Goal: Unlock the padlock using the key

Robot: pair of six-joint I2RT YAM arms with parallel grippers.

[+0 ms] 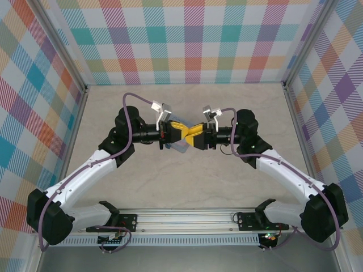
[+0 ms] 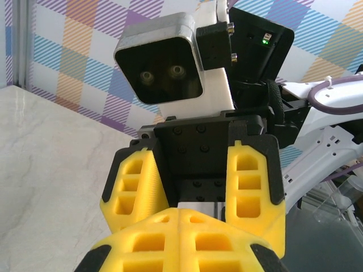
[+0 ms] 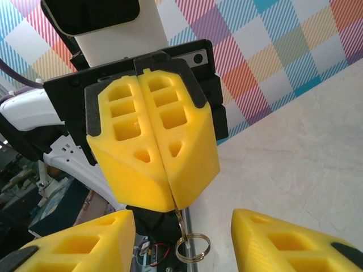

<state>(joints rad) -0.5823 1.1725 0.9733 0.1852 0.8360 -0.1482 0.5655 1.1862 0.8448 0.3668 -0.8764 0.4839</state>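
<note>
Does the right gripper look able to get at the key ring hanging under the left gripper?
Probably yes: the right gripper is open, and the key ring dangles free below the left gripper, shut on the key, with nothing between.

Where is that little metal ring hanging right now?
In the right wrist view, the metal ring dangles just below the tips of the shut left fingers, between the spread right fingers at the bottom edge.

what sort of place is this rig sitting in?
Probably a lab data-collection cell, not a home or factory. Plaid-printed walls box in a marble-look tabletop, and the arms are bolted to an aluminium rail at its near edge.
</note>
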